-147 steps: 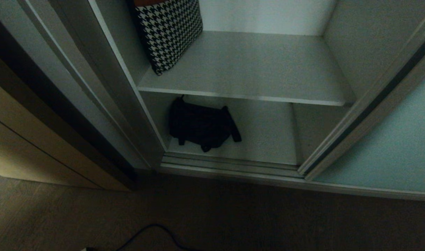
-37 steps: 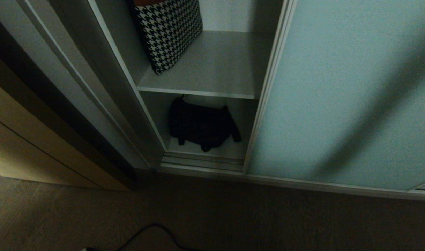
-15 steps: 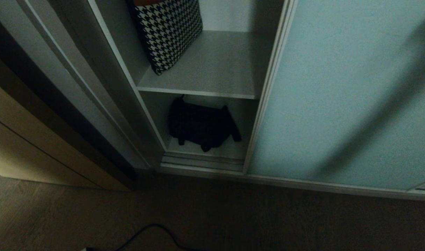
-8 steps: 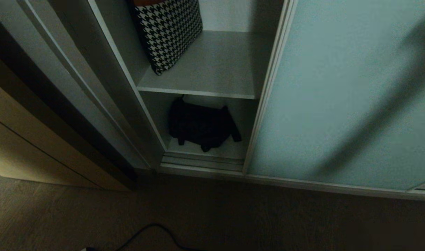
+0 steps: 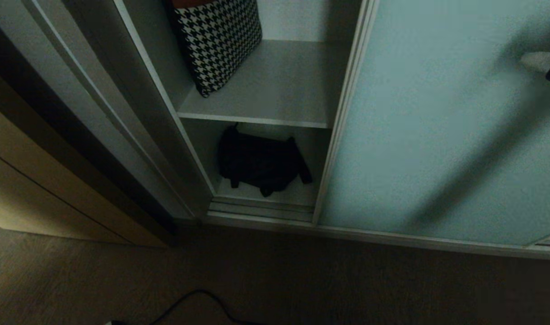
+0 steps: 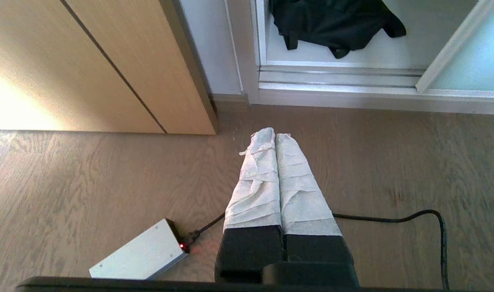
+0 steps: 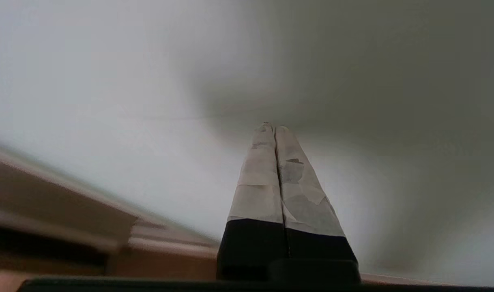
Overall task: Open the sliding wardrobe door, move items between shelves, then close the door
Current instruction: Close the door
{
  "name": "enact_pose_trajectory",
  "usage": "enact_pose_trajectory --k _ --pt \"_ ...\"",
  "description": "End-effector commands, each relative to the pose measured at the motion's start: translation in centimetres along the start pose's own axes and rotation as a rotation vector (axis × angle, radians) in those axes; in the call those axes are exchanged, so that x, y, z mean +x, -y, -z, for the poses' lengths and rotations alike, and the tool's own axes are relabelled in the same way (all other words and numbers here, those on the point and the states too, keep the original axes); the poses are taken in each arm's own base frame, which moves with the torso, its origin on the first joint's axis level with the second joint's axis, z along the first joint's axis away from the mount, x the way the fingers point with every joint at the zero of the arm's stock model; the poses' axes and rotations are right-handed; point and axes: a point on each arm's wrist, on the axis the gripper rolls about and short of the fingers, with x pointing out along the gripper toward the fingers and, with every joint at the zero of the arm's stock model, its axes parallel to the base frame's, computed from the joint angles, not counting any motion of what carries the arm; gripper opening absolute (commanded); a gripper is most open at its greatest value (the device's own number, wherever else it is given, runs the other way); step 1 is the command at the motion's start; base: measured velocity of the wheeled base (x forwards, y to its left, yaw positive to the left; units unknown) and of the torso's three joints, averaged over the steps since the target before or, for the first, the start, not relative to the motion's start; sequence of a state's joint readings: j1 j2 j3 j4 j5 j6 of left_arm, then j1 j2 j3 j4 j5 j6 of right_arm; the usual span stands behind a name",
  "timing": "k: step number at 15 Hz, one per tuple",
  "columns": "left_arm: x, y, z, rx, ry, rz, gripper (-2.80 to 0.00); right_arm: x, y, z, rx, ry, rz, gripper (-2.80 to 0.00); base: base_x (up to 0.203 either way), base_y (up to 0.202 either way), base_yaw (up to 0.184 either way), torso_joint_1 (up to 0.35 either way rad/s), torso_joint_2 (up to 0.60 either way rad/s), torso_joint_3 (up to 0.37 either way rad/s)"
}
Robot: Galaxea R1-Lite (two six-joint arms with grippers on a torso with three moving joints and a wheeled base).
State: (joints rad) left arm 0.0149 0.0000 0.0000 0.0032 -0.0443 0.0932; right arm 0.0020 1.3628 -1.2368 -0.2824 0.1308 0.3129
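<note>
The sliding door (image 5: 437, 126) is seen drawn most of the way across the wardrobe, a gap left at its left edge. The right gripper (image 7: 273, 126) is pressed closed, its tip against the door panel. A black bag (image 5: 260, 161) lies on the lower shelf (image 5: 297, 194); a houndstooth cushion (image 5: 218, 40) leans on the upper shelf (image 5: 275, 95). The left gripper (image 6: 275, 134), jaws closed and empty, is held over the floor (image 6: 89, 182).
</note>
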Motion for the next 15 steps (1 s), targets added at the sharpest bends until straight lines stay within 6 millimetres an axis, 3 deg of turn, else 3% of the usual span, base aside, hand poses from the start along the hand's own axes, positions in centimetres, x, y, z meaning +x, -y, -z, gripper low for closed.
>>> enact_pose_trajectory --k 1,6,10,15 --pt "0.0 0.0 0.0 0.0 -0.001 0.0 -2.8 -0.2 -1.0 0.1 0.006 -0.001 -0.038 -2.8 0.0 0.0 0.0 0.0 0.0 0.0" --pt "0.0 0.0 0.0 0.0 -0.001 0.0 -2.8 -1.4 -5.6 1.8 0.008 -0.062 -0.212 -2.8 0.0 0.0 0.0 0.0 0.0 0.0" --pt "0.0 0.0 0.0 0.0 -0.001 0.0 -2.8 -2.1 -8.0 3.0 -0.004 -0.104 -0.313 -2.8 0.0 0.0 0.0 0.0 0.0 0.0" --pt "0.0 0.0 0.0 0.0 -0.001 0.0 -2.8 -1.9 -10.1 2.8 0.01 -0.11 -0.395 -2.8 0.0 0.0 0.0 0.0 0.0 0.0"
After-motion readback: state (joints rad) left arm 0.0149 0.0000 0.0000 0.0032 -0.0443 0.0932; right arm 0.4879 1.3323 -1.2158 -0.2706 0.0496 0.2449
